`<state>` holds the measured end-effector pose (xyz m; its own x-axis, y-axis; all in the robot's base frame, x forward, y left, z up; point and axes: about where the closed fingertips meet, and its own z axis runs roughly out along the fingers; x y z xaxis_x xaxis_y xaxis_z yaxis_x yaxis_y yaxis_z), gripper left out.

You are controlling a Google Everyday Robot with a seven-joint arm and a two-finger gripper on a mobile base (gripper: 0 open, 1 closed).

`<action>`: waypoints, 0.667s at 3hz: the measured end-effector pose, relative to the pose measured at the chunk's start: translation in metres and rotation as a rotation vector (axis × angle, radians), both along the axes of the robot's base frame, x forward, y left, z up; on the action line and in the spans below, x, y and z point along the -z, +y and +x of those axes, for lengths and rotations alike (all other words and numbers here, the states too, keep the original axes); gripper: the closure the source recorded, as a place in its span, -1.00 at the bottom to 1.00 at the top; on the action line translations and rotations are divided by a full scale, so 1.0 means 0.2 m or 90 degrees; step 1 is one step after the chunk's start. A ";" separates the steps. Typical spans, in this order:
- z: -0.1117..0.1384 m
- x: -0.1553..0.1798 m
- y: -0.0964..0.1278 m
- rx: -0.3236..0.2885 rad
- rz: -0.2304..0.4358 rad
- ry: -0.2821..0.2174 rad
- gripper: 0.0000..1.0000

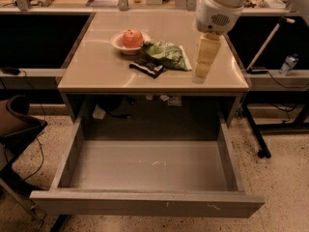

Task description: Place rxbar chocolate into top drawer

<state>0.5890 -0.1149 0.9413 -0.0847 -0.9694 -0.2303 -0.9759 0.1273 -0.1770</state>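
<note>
The rxbar chocolate (147, 67), a slim black bar with white markings, lies flat on the beige table (101, 71) near its middle. It touches the left edge of a green snack bag (167, 55). The top drawer (145, 208) is pulled fully out below the table front, and its grey inside shows a few small dark and white things at the back. My gripper (199, 75) hangs from the white arm (219, 6) over the table's right part. It points down, to the right of the green bag and the bar, and holds nothing that I can see.
A red apple in a white bowl (131, 38) stands behind the bar. A dark chair (17, 124) is at the left beside the drawer. Black desks flank the table. A stand's legs (263, 129) and cables lie on the floor at the right.
</note>
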 end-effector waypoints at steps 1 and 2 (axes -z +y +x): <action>0.16 0.20 0.24 -0.052 0.038 0.034 -1.00; 0.16 0.20 0.24 -0.052 0.038 0.034 -1.00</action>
<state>0.6213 -0.0663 0.9019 -0.0198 -0.9582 -0.2855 -0.9913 0.0559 -0.1188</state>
